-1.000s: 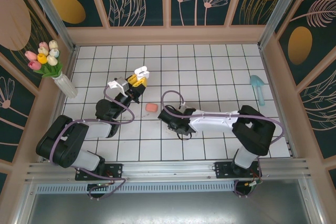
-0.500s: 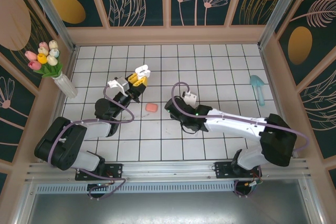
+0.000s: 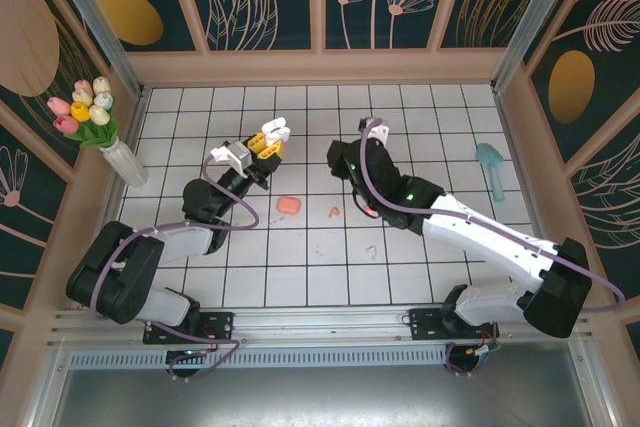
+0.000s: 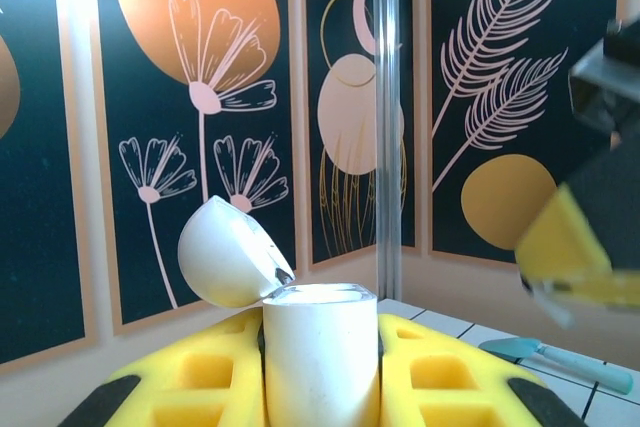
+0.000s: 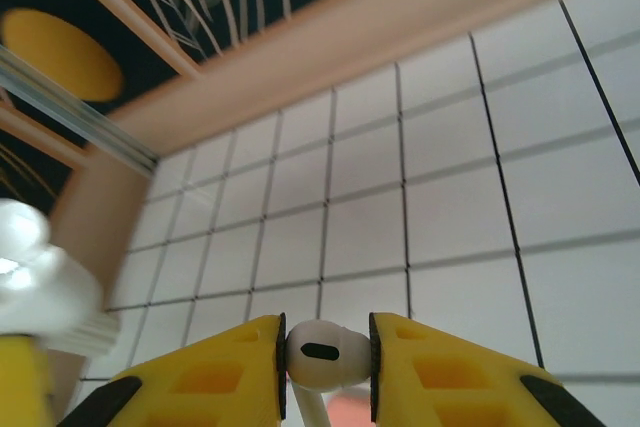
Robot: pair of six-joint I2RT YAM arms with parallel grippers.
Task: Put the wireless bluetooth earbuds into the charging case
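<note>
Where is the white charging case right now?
The white charging case is upright, lid open, between the left fingers, left of centre in the top view, beyond the pink object.

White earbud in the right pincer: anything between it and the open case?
Nothing visible. The earbud is clamped in the right pincer, the case held lid-open in the left pincer; only bare tiles between them.
</note>
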